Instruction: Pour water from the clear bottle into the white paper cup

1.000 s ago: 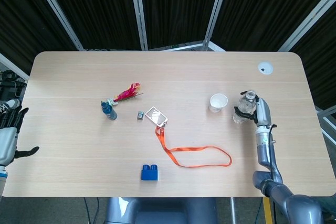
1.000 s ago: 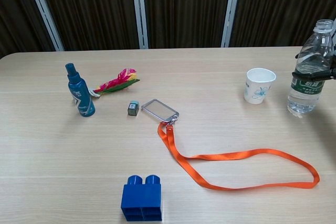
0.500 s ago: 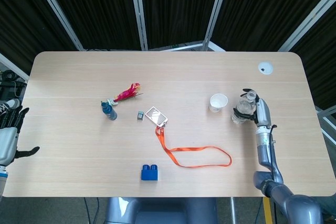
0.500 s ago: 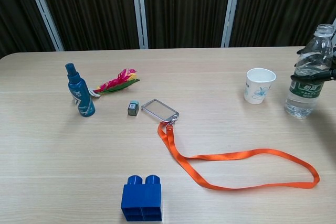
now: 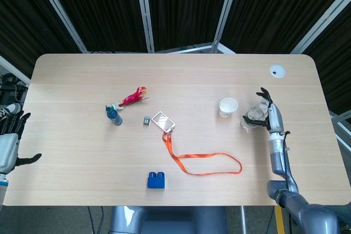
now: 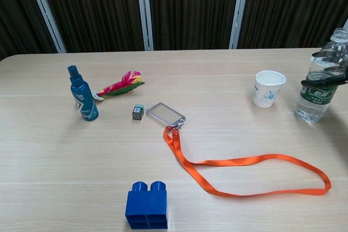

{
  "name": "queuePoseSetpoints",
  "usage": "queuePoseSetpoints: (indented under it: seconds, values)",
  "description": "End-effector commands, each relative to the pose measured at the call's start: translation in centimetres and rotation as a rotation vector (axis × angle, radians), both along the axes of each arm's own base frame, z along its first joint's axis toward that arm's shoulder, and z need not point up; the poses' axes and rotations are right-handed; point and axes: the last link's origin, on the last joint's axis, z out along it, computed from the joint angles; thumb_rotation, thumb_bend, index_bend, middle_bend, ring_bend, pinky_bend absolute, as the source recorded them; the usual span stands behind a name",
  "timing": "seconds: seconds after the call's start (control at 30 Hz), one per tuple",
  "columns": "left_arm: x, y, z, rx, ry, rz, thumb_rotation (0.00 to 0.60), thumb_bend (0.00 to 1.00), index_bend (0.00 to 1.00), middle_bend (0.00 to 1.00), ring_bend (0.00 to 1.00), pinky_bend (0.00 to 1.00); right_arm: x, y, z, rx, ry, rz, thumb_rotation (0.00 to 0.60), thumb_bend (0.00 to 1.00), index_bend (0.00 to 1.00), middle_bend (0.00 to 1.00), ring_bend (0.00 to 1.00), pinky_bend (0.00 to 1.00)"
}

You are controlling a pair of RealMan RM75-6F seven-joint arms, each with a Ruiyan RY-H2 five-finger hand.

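The right hand [image 5: 270, 114] is up at the table's right edge, its dark fingers [image 6: 326, 81] spread open around the clear bottle [image 6: 319, 86], which tilts a little with its neck leaning toward the right edge. The chest view cannot settle whether its base touches the wood. The left hand [image 5: 10, 141] hangs off the left edge of the table [image 5: 82, 163], holding nothing, fingers spread apart.

The table is a broad light wooden top with rounded corners, and a small white round fitting [image 5: 277, 70] sits near its far right corner.

An orange lanyard [image 6: 244, 169] loops across the middle toward the near edge, clipped to a clear badge holder [image 6: 165, 113] at the centre.

The white paper cup [image 6: 268, 88] stands upright just to the left of the bottle, apart from it, mouth open, a faint blue print on its side.

A blue spray bottle [image 6: 82, 94] stands upright on the left half. Just behind it, toward the far edge, lies a red and yellow feathered toy [image 6: 120, 84].

A blue building brick [image 6: 146, 205] sits close to the near edge, left of centre.

And a small grey cube [image 6: 137, 112] rests just left of the badge holder.
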Motion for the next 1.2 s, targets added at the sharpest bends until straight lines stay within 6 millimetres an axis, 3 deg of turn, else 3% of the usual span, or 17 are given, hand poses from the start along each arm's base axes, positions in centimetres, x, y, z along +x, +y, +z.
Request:
queuePoseSetpoints:
  seconds: [0.03,0.37,0.87,1.2]
  values:
    - [0.0,0.0,0.0,-0.001,-0.002,-0.001,0.6,0.07,0.0,0.0,0.0,0.0,-0.3,0.2,0.2,0.034,-0.003,0.007,0.6,0.0,0.0,0.0,0.0,0.0]
    - [0.4,-0.5,0.4,0.007,-0.012,-0.026,0.6,0.06,0.0,0.0,0.0,0.0,-0.8,1.0,2.0,0.128,0.115,0.044,0.6,0.0,0.0,0.0,0.0,0.0]
    - [1.3,-1.7,1.5,0.011,-0.062,-0.085,0.6,0.07,0.0,0.0,0.0,0.0,-1.0,4.1,6.0,0.119,0.159,0.042,0.6,0.0,0.0,0.0,0.0,0.0]
    - [1.3,-2.0,2.1,0.022,-0.078,-0.099,0.6,0.07,0.0,0.0,0.0,0.0,-3.4,7.6,9.3,0.084,0.431,0.051,0.6,0.0,0.0,0.0,0.0,0.0]
